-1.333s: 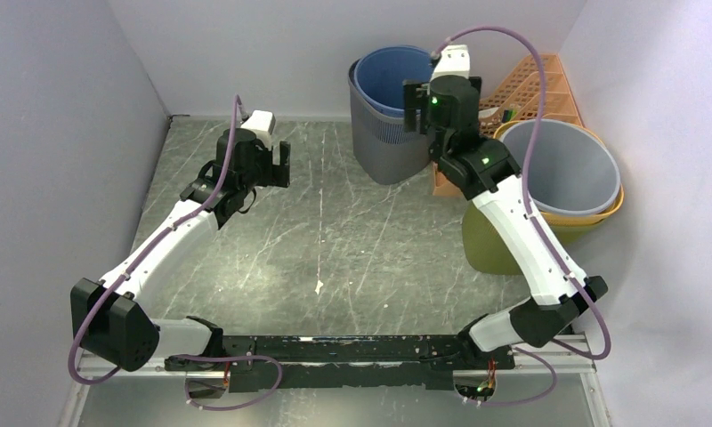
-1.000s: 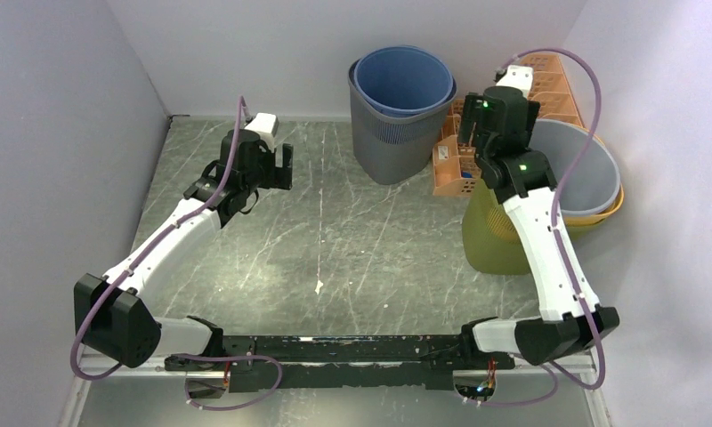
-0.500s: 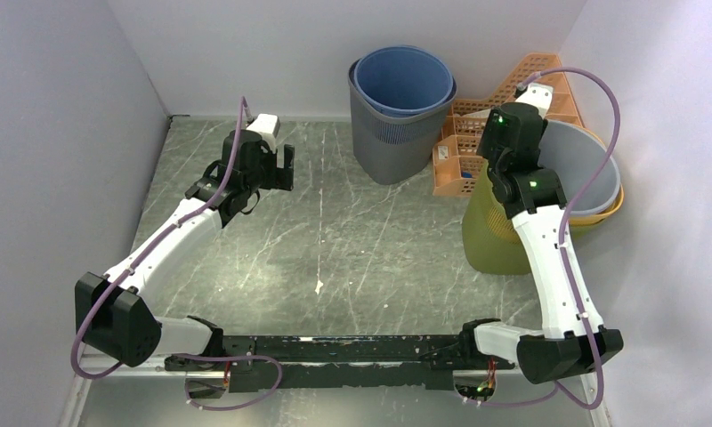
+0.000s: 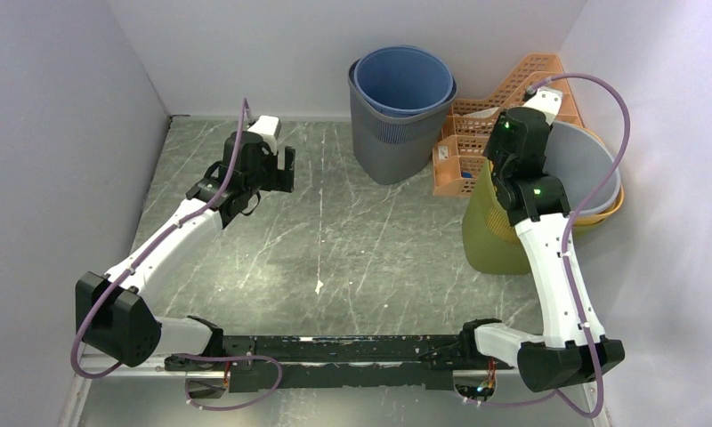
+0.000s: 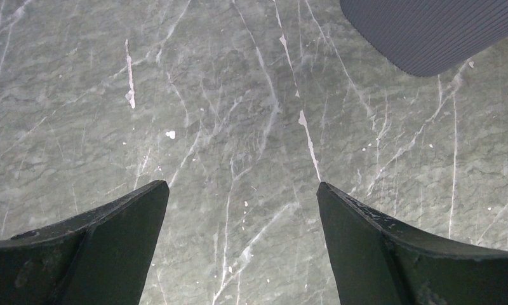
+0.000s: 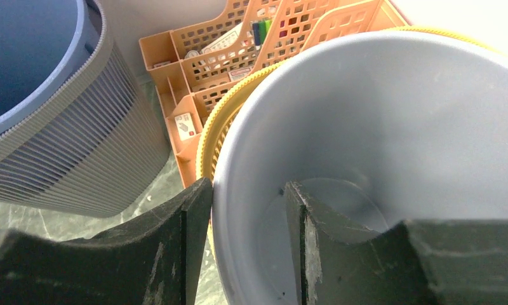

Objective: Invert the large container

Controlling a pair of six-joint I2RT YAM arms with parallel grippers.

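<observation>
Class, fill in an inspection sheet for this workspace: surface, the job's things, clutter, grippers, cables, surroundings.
Surface: grey marbled table, with pale scratches and small white flecks.
Job's things: grey bucket upright, nested in a yellow basket inside an olive bin, at the far right.
Clutter: blue bucket nested in a ribbed grey bin at the back; orange organiser holding small items.
Grippers: right gripper open, fingers straddling the grey bucket's rim; left gripper open over bare table, holding nothing.
Cables: purple cables loop from each wrist; the right one arcs over the grey bucket.
Surroundings: plain pale walls on three sides.
</observation>
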